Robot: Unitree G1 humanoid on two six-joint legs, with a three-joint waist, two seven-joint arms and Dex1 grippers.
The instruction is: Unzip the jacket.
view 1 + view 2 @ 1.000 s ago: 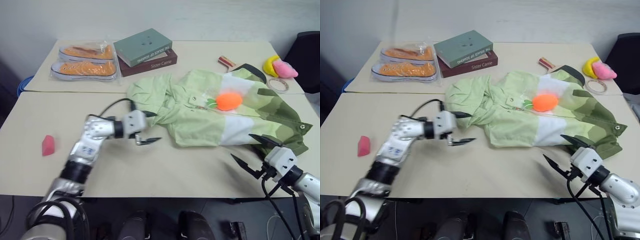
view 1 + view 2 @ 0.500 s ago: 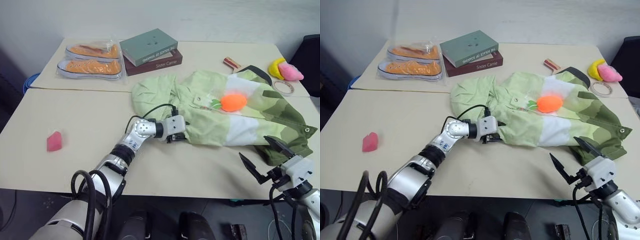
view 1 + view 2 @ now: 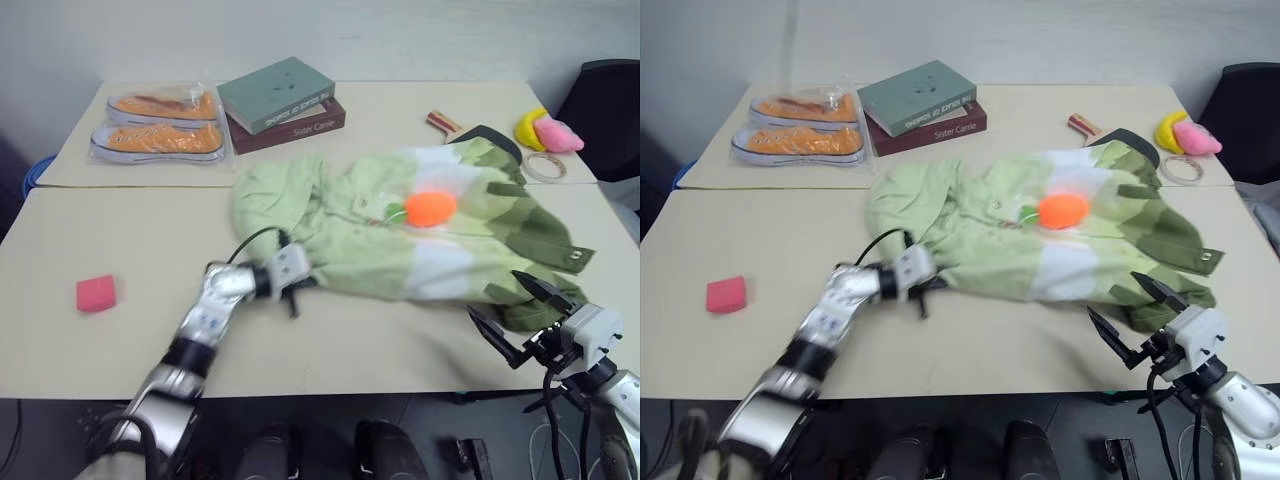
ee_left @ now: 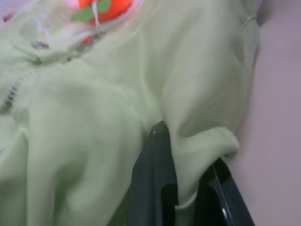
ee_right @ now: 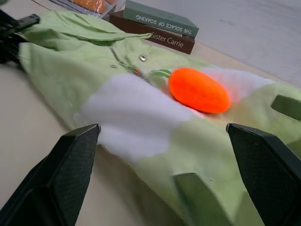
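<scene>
Pinching the jacket's near-left edge: L gripper has just closed on fabric

Starting at the left of the table: a pink block [image 3: 96, 293] sits alone near the front edge, well apart from everything else. Behind it, at the far side, a bagged pair of orange shoes [image 3: 160, 124] lies beside two stacked books [image 3: 280, 102].

Next along, the left gripper [image 3: 290, 292]. A sec ago it hung spread wide, short of the cloth; half a sec ago it was in against the jacket's near edge and partly closed; now its fingers are pressed together on a fold of pale green fabric, seen clearly in the left wrist view [image 4: 188, 200], where the cloth bunches between the two black fingers. The arm has also moved to the left w/ the fabric in it.

The jacket [image 3: 400, 235] lies spread across the table's middle and right, hood end to the left, dark olive panels to the right, the orange carrot charm [image 3: 430, 208] on top near its centre. Zipper line runs by the charm; can't tell how far it's open.

Meaning for the task: prob. an anchoring grip on the hood-side edge, not on the zip pull, so unzipping itself isn't started.

Right side: the right gripper [image 3: 520, 318] hovers spread wide just off the jacket's near-right corner, touching nothing, as it did a sec ago. Far right: a yellow and pink toy [image 3: 545, 130], a tape ring [image 3: 545, 167], a paddle [image 3: 450, 124].
</scene>
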